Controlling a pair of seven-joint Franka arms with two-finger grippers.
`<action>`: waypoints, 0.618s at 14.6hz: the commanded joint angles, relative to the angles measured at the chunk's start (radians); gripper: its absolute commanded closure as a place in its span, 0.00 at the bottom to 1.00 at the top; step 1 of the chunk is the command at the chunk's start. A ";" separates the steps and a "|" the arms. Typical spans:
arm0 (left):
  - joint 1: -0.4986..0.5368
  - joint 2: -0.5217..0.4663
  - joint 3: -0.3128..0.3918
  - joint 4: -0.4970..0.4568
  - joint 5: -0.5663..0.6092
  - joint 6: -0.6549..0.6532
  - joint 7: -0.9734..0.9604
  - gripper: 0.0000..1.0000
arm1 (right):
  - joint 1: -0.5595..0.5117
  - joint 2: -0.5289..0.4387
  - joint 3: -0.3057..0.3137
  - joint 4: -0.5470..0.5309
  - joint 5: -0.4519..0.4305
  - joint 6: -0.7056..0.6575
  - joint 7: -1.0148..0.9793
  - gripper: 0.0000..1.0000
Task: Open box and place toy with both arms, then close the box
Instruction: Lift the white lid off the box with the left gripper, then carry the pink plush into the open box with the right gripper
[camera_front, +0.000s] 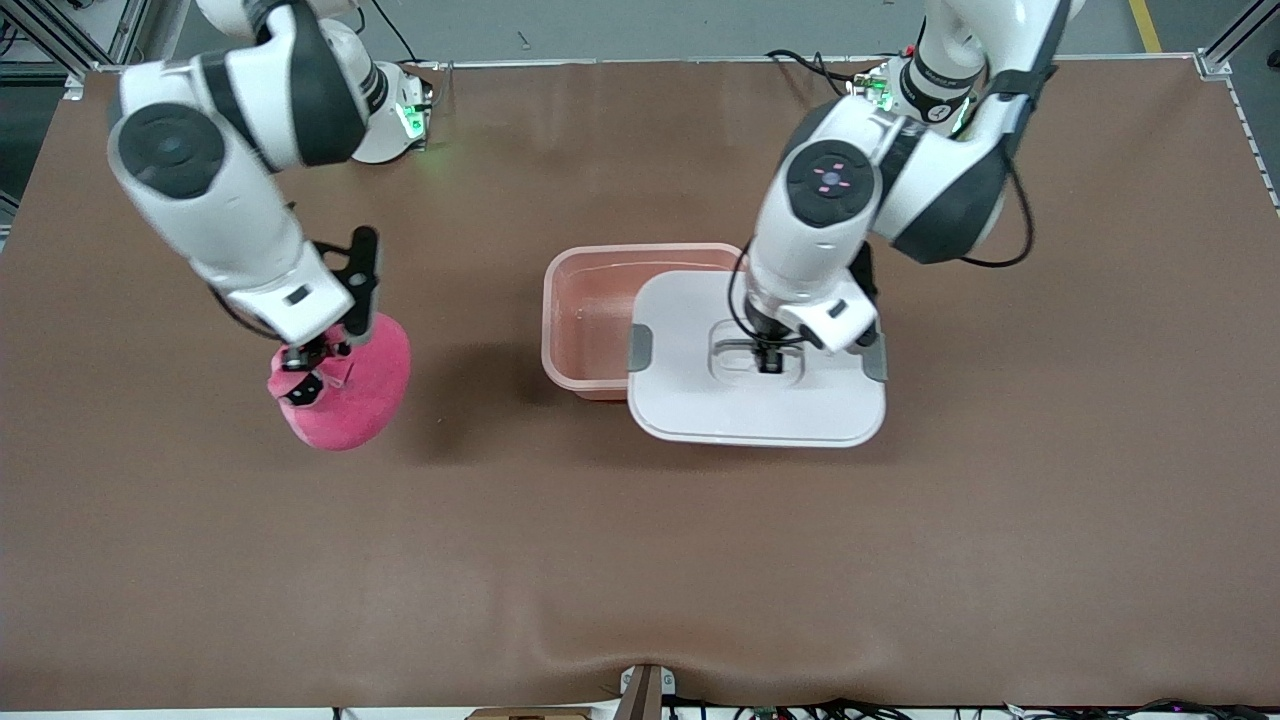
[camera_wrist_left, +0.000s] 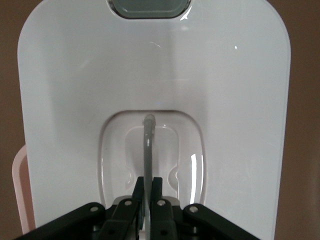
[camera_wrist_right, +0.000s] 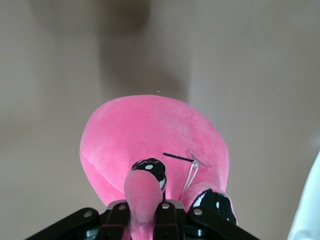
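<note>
My left gripper (camera_front: 771, 362) pinches the white lid's (camera_front: 700, 400) grey handle (camera_wrist_left: 148, 145), half off the pink box (camera_front: 590, 310). My right gripper (camera_front: 303, 375) clamps the plush toy (camera_front: 360, 395), well apart; I'd clear the lid fully first.

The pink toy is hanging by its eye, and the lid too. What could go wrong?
The right tool pinches only one eye stalk of the toy, so the toy might slip or swing. The left tool holds the lid by its thin handle, partly over the box, so the toy could bump it.
</note>
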 joint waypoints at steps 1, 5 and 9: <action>0.058 -0.069 -0.012 -0.061 0.019 -0.005 0.073 1.00 | 0.110 -0.006 -0.009 0.022 -0.083 -0.065 -0.016 1.00; 0.110 -0.071 -0.015 -0.082 0.019 0.000 0.136 1.00 | 0.294 0.000 -0.011 0.022 -0.169 -0.093 -0.009 1.00; 0.170 -0.074 -0.014 -0.134 0.019 0.034 0.234 1.00 | 0.436 0.049 -0.011 0.048 -0.238 -0.139 0.080 1.00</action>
